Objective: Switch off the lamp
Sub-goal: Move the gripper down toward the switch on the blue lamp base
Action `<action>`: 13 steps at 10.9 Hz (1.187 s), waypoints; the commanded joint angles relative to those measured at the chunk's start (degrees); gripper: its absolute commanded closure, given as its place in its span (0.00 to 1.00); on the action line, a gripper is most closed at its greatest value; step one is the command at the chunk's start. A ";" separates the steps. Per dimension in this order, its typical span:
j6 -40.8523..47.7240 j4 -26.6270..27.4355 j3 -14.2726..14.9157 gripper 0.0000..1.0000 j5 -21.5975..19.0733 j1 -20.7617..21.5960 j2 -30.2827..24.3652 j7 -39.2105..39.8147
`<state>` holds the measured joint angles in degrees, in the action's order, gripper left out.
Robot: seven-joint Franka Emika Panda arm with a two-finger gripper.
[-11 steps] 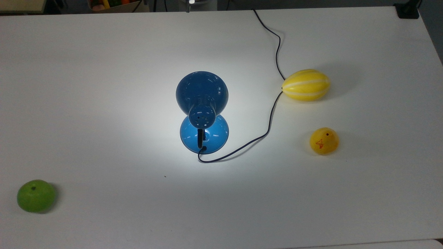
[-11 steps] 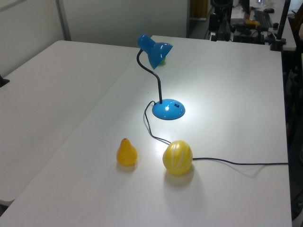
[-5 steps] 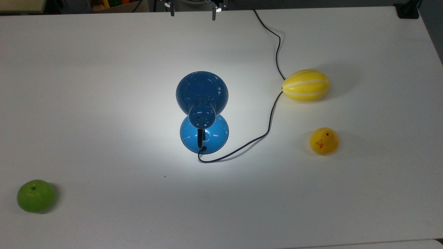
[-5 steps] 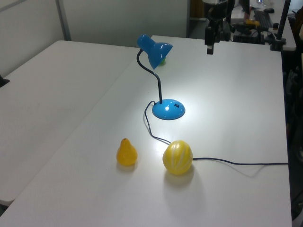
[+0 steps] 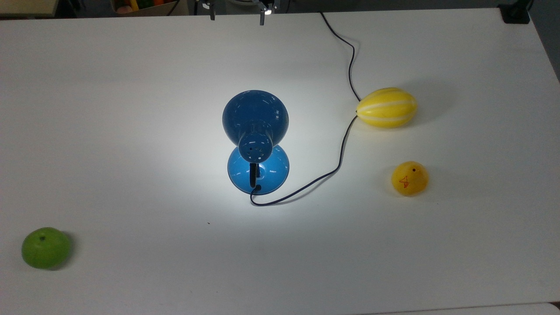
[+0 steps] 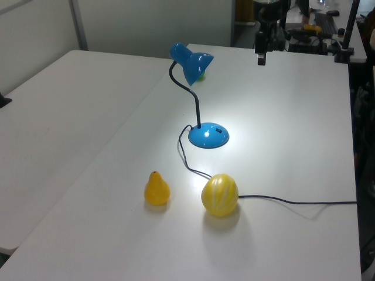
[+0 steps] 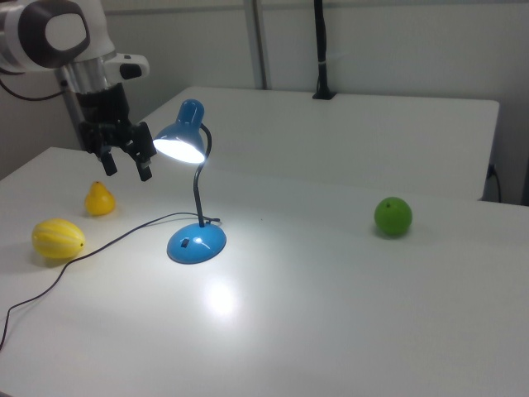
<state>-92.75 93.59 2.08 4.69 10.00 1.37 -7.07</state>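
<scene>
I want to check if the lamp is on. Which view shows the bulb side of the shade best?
The right view: the shade's glowing opening faces it. The top view shows its blue back, the left view its side.

Robotics lab, not home. White robot arm (image 7: 58,37) mounted by large plain white table (image 5: 131,87). Plastic toy fruit as props: green apple (image 7: 393,216), yellow pear (image 7: 99,199), striped yellow melon (image 7: 58,238). Second white table (image 6: 53,117) alongside at 9 o'clock in left view. Cluttered equipment bench (image 6: 316,32) at 1 o'clock in left view. Bare partition walls (image 7: 397,50) behind.
</scene>
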 commanded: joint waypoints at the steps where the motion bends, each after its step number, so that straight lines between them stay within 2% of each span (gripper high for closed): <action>1: 0.91 -0.34 0.30 0.74 -0.64 -0.86 -0.66 1.80; 2: 0.90 -0.25 0.30 1.00 -0.64 -0.86 -0.66 1.79; 5: 0.82 -0.25 0.30 1.00 -0.56 -0.94 -0.58 1.79; 11: -4.89 0.62 0.12 1.00 -0.64 -0.77 1.35 3.11; 13: -9.43 4.73 -0.14 1.00 -0.64 -0.42 1.36 3.03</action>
<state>-96.67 94.04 2.11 4.69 9.20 2.86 -5.52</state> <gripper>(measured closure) 0.991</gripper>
